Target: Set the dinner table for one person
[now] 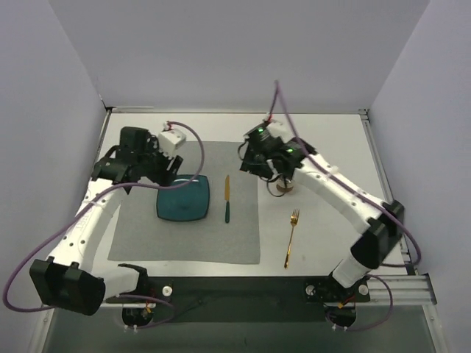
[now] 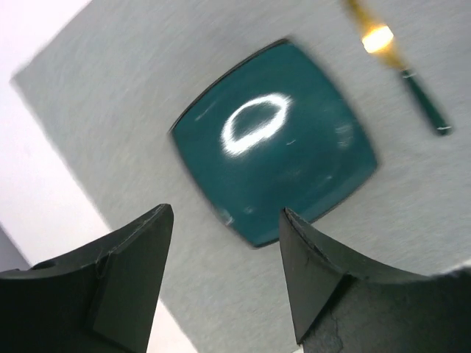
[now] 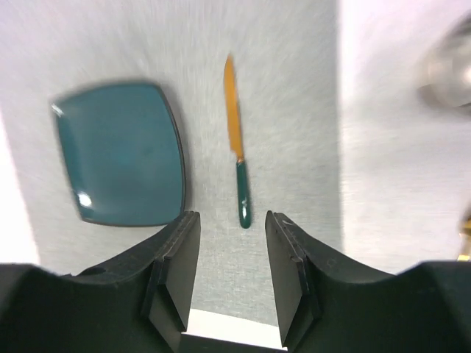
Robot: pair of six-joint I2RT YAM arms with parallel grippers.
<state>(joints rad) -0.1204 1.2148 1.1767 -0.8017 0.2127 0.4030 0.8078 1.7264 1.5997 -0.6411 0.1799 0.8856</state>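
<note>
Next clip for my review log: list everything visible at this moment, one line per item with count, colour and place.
Large flat white rectangular tabletop: one, white, under everything.
Grey square cloth mat: one, grey, left-centre of the tabletop.
Teal rounded-square plate: one, teal, on the mat's left half.
Knife with gold blade and dark green handle: one, on the mat, right of the plate, apart from it.
Gold metal fork: one, gold, on bare tabletop right of the mat.
Small round brownish vessel: one, beyond the fork; too unclear to name.
Left gripper: one, black, open, empty, near the plate.
Right gripper: one, black, open, empty, above the mat near the knife.
</note>
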